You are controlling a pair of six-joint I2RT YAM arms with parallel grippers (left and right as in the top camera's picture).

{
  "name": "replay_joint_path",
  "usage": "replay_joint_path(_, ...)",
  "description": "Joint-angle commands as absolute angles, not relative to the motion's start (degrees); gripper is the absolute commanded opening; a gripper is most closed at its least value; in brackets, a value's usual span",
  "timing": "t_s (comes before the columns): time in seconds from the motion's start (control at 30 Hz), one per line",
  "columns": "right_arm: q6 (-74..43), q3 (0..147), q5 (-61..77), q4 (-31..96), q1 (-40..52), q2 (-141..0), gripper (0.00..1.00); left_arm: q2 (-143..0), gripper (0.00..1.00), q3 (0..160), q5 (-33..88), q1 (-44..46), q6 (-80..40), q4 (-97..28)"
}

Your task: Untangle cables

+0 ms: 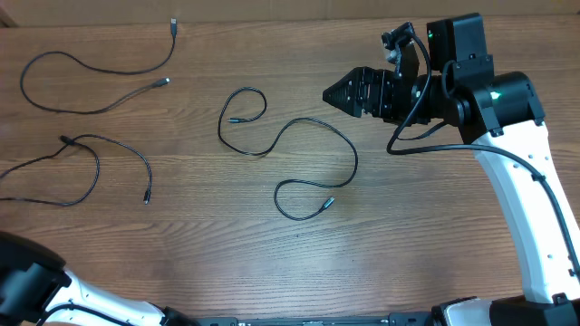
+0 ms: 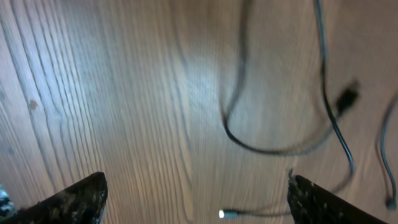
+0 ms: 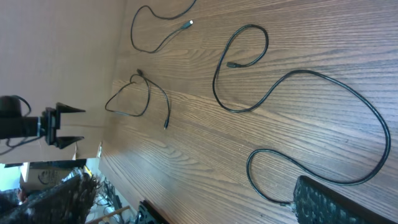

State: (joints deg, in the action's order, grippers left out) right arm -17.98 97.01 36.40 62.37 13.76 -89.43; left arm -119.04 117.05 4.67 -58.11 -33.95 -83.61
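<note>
The left gripper [image 2: 196,202] stood spread wide. Its two dark fingers [image 2: 68,199] sat at the bottom corners of its wrist view with a cord end lying on the board between them, but it pinched nothing. Ahead of it ran blurred strands, most likely the left-hand thin black cord [image 1: 97,167], which ran out past the overhead view's left edge. Whether its strands crossed near the dark plug could not be told.

The right gripper [image 1: 340,92] was equally agape and empty, poised above the brown wood-grain table [image 1: 435,235] near the upper right bend of the long, looping black cord in the middle [image 1: 355,161]. The third thin black cord with a silvery plug [image 1: 100,110] lay at the far left corner. All three cords lay well apart from one another.

The sorting looked close to finished, so the risk was of undoing it. A low sweep by either arm could catch a loop and drag it over a neighbouring cord. A pinch on such a thin cord could also slip, or snag the plug and flick it.
</note>
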Motion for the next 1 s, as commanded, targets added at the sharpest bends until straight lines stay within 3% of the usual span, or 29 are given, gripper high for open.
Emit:
replay_joint_path(0.0,-17.5,97.5,36.0,62.2,13.8,-89.5,1.0,-118.9,0.87,112.2,8.2,-58.6,-31.8,-79.6)
replay_joint_path(0.2,-17.6,97.5,36.0,61.9,13.8,-89.5,1.0,-119.3,0.82,104.1,10.5,-56.9,-28.6,-67.6)
replay_joint_path(0.33,-17.6,97.5,36.0,61.9,13.8,-89.5,1.0,-119.9,0.7,100.8,10.3,-55.2,-27.6,-62.2)
replay_joint_path(0.5,-17.6,97.5,36.1,61.9,13.8,-89.5,1.0,-120.8,0.71,97.2,6.2,-53.6,-27.1,-58.0)
replay_joint_path(0.6,-17.6,97.5,36.1,62.1,13.8,-89.5,1.0,-120.8,0.64,95.4,2.8,-53.4,-27.2,-56.0)
replay_joint_path(0.63,-17.6,97.5,36.1,62.2,13.8,-89.5,1.0,-120.8,0.6,94.8,2.3,-53.3,-27.2,-55.3)
replay_joint_path(0.7,-17.8,97.5,36.1,62.1,13.8,-89.5,1.0,-120.8,0.38,93.2,2.2,-53.3,-27.2,-53.0)
replay_joint_path(0.97,-17.8,97.5,36.1,62.3,13.8,-89.5,1.0,-120.8,0.04,93.1,3.0,-53.2,-27.5,-50.7)
